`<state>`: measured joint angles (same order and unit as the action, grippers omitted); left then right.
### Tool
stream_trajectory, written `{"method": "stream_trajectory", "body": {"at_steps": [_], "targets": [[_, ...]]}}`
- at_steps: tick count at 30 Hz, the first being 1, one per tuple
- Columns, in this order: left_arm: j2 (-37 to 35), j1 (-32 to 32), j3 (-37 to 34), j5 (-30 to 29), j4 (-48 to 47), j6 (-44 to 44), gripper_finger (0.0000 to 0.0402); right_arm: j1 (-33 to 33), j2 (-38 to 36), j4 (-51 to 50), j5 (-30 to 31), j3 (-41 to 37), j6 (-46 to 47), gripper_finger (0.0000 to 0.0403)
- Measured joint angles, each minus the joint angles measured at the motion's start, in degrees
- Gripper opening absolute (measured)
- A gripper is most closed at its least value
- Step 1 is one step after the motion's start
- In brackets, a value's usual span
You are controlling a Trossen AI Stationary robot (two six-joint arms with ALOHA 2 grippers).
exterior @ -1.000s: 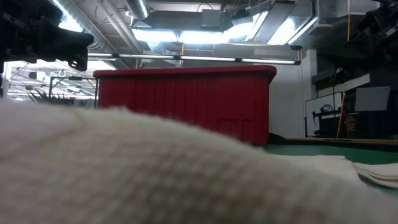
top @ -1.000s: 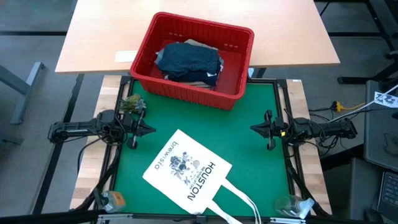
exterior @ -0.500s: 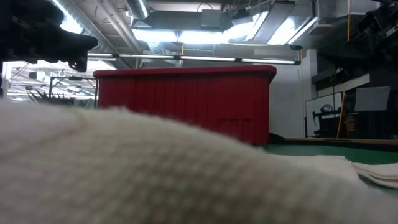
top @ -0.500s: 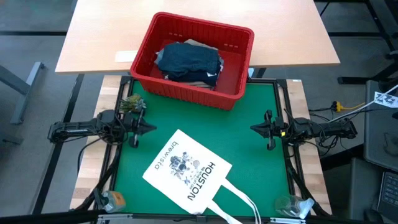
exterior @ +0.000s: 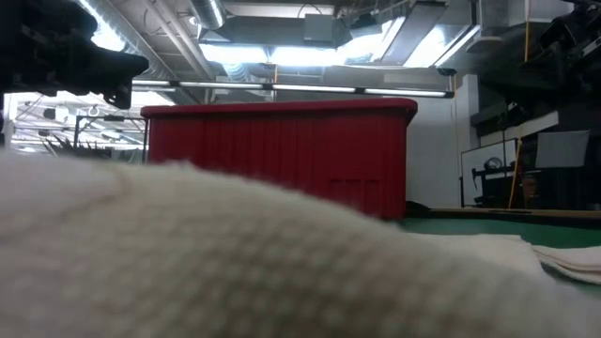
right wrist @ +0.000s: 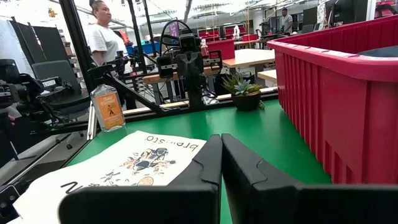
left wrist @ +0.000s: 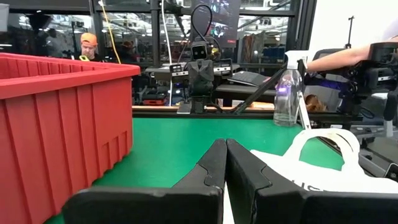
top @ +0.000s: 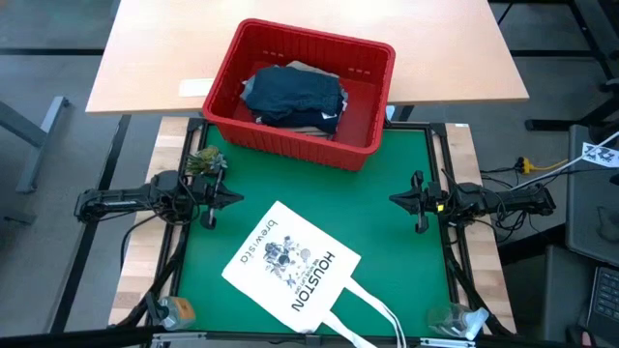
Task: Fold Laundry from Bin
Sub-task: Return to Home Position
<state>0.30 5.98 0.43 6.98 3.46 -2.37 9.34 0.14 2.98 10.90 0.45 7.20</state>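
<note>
The red bin (top: 300,92) stands at the far edge of the green mat (top: 319,213), reaching onto the wooden table behind it. Inside lies the laundry (top: 293,97), a dark navy garment on top with a lighter cloth showing behind it. My left gripper (top: 235,201) hovers shut over the mat's left edge, pointing level toward the middle. My right gripper (top: 396,200) hovers shut over the mat's right edge, facing it. Neither touches anything. A white tote bag (top: 290,266) printed "HOUSTON" lies flat on the near part of the mat.
A small potted plant (top: 206,161) stands by the left arm. A bottle (top: 174,310) stands at the near left corner and a clear spray bottle (top: 450,319) at the near right. The tote's handles (top: 372,314) trail toward the near edge. People show in the room beyond.
</note>
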Motion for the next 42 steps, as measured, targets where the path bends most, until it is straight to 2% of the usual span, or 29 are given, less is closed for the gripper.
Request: {"method": "stream_trajectory", "body": {"at_steps": [10, 17, 42], "targets": [[0.1, 0.0, 0.0, -1.2, -1.5, 0.0, 0.0002, 0.0, 0.0, 0.0, 0.0, 0.0, 0.0, 0.0010], [0.1, 0.0, 0.0, -9.8, -2.4, 0.3, 0.0002, 0.0, 0.0, 0.0, 0.0, 0.0, 0.0, 0.0010], [0.1, 0.0, 0.0, -9.7, -2.5, 1.5, 0.0002, 0.0, 0.0, 0.0, 0.0, 0.0, 0.0, 0.0010]]}}
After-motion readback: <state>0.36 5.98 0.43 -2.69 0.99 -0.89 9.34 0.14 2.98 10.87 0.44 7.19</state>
